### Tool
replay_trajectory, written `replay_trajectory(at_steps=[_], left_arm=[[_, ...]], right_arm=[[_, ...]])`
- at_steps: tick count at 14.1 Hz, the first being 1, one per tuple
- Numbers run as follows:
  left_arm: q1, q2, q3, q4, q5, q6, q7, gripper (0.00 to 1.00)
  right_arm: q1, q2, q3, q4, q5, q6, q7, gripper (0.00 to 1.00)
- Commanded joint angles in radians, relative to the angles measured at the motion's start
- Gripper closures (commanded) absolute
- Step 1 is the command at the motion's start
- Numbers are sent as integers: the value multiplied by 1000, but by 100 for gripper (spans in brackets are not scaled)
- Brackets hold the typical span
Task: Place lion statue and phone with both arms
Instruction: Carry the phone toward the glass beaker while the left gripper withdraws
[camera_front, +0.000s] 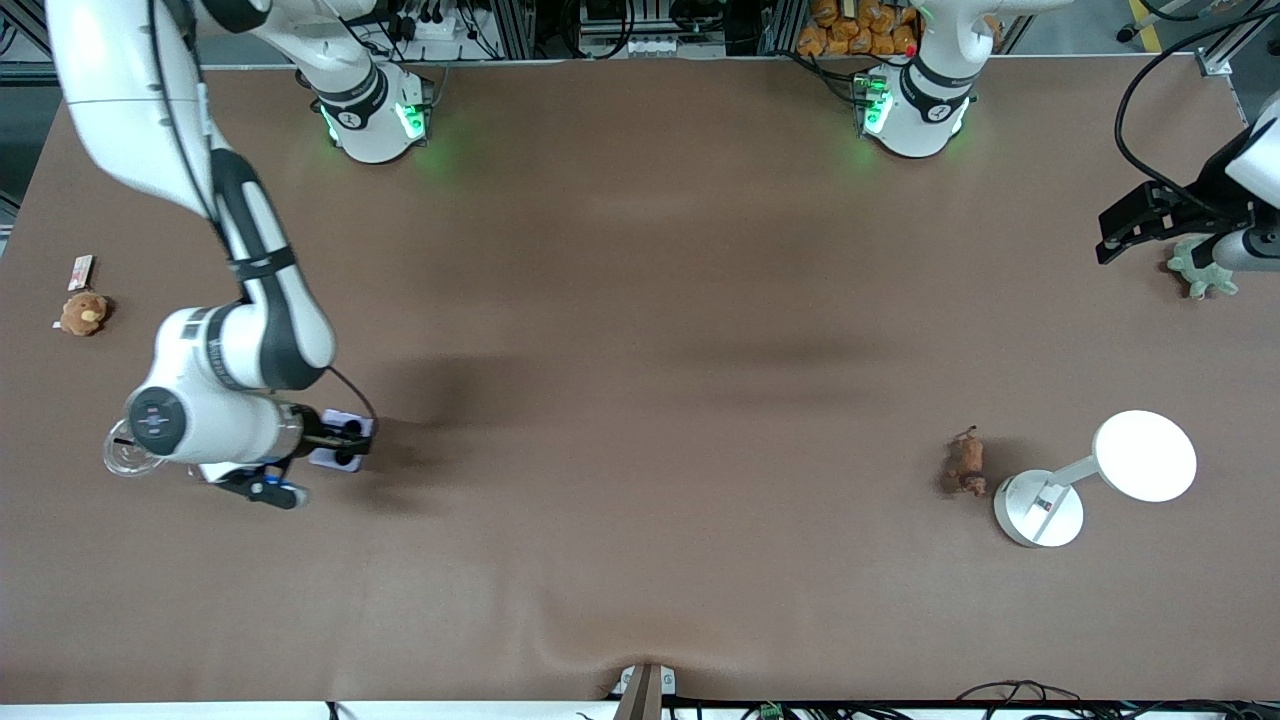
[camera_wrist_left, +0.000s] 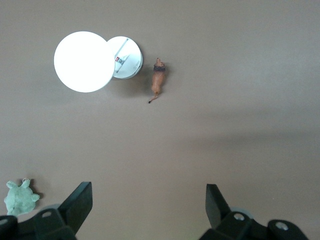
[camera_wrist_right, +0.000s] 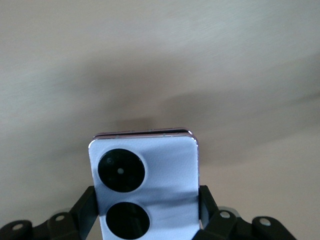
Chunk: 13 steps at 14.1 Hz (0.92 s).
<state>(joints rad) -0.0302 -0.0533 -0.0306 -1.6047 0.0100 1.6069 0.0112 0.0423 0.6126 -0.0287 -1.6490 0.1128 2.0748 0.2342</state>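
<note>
The lion statue (camera_front: 966, 463), a tiny reddish-brown figurine, lies on the brown table beside a white round stand; it also shows in the left wrist view (camera_wrist_left: 158, 82). The pale lavender phone (camera_front: 340, 440) with two black camera circles is gripped in my right gripper (camera_front: 335, 445) low over the table at the right arm's end. In the right wrist view the phone (camera_wrist_right: 145, 170) sits between the shut fingers of the right gripper (camera_wrist_right: 147, 207). My left gripper (camera_front: 1125, 228) is open and empty, up over the left arm's end of the table, as its wrist view (camera_wrist_left: 147, 195) shows.
A white stand with a round disc (camera_front: 1145, 455) (camera_wrist_left: 82, 61) stands beside the lion. A green plush turtle (camera_front: 1200, 265) (camera_wrist_left: 20, 197) lies near the left gripper. A tan plush toy (camera_front: 84, 313), a small card (camera_front: 80, 271) and a clear cup (camera_front: 125, 455) lie at the right arm's end.
</note>
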Motion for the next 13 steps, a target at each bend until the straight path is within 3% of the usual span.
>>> replay_trajectory(at_steps=[1, 6, 11, 12, 13], left_arm=[[1, -11, -6, -9, -12, 18, 15, 0], [0, 21, -6, 34, -10, 7, 13, 0], [3, 23, -6, 34, -12, 2, 13, 0], [3, 23, -6, 32, -12, 2, 13, 0], [3, 23, -6, 34, -12, 2, 15, 0]], right_arm=[[-71, 6, 24, -8, -10, 11, -65, 100], [-153, 68, 24, -8, -56, 128, -173, 100], [-151, 99, 24, -9, -73, 179, -174, 100], [-150, 99, 24, -9, -93, 180, -174, 94], [-153, 102, 24, -8, -135, 183, -174, 64]])
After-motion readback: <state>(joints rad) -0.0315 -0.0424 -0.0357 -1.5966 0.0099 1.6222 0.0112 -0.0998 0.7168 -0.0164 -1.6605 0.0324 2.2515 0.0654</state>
